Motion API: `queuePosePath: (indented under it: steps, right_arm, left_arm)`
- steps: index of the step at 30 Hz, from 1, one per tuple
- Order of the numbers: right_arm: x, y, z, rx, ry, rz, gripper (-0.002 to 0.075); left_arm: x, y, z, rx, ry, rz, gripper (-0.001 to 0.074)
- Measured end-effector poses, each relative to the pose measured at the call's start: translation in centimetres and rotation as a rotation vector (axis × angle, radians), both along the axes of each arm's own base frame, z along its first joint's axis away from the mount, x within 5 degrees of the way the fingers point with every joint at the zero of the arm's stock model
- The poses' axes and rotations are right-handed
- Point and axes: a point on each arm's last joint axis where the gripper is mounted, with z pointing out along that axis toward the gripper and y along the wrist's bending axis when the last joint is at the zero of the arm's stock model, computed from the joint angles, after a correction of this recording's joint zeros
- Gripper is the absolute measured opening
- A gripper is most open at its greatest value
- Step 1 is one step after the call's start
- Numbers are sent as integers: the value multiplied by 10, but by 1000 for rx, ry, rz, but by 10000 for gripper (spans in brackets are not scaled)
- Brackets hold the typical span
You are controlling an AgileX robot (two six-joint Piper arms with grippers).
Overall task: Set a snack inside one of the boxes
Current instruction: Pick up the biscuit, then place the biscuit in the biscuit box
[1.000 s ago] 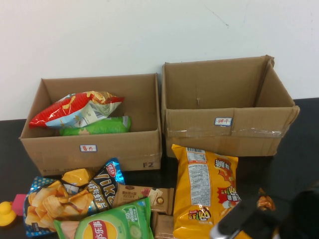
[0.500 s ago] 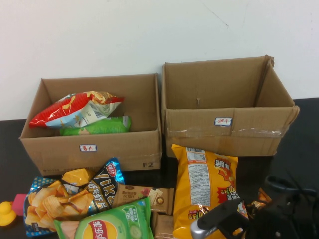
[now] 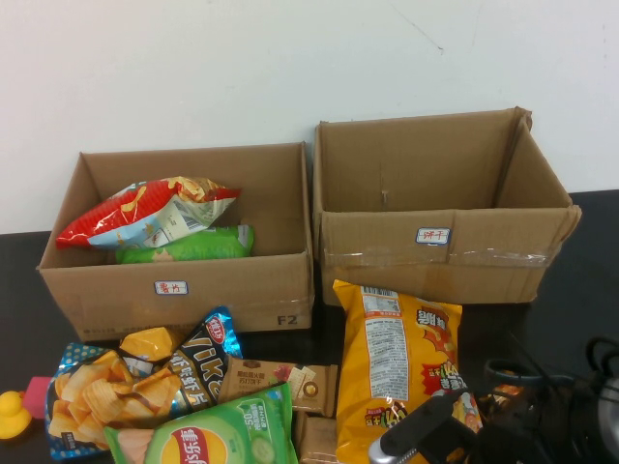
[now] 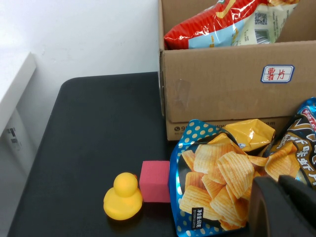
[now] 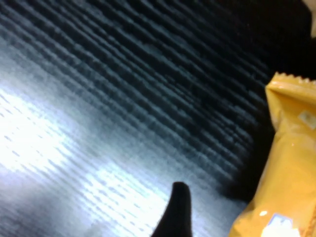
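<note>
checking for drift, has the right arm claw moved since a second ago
Yes. The right claw has slid left and down onto the lower right edge of the yellow chip bag, which stayed put. The left claw sits by the blue chip bag.

right gripper (image 3: 484, 411) low at near-right table edge; left gripper (image 4: 284, 207) parked high.

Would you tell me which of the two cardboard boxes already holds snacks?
The left box, holding a red bag and green bag; the right box looks empty.

Even, bright light overall; glare streaks and blur on the black table (image 5: 98, 123) close up.
</note>
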Motion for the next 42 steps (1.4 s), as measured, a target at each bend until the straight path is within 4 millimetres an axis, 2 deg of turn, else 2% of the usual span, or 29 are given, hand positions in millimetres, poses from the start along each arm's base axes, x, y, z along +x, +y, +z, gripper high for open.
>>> queuePosePath:
  steps: [5, 8, 12, 13, 16, 20, 24, 27, 31, 34, 38, 42]
  right_arm:
    - [2, -1, -6, -11, -11, 17, 596]
    - [3, -2, -9, -25, -15, 53, 494]
    - [3, -2, -10, -35, -18, 73, 276]
    - [3, -2, -10, -37, -16, 74, 245]
    - [1, -3, -2, -38, -8, 73, 246]
    - [-8, -3, 35, 1, -33, 97, 244]
    - [-16, -7, 90, 129, -152, 105, 244]
    - [-14, -18, 132, 230, -322, 117, 244]
    - [13, -36, 190, 289, -604, 100, 244]
    - [48, -50, 224, 260, -762, 48, 244]
    - [96, -60, 238, 216, -840, -32, 243]
    - [147, -58, 229, 179, -833, -85, 242]
  left_arm:
    - [0, 0, 0, 0, 0, 0, -1]
    - [0, 0, 0, 0, 0, 0, -1]
    - [0, 0, 0, 0, 0, 0, -1]
    - [0, 0, 0, 0, 0, 0, -1]
    - [0, 0, 0, 0, 2, 0, -1]
    - [0, 0, 0, 0, 2, 0, -1]
    - [0, 0, 0, 0, 2, 0, -1]
    - [0, 0, 0, 0, 2, 0, -1]
    - [0, 0, 0, 0, 2, 0, -1]
    - [0, 0, 0, 0, 2, 0, -1]
    - [0, 0, 0, 0, 4, 0, -1]
    - [0, 0, 0, 0, 2, 0, -1]
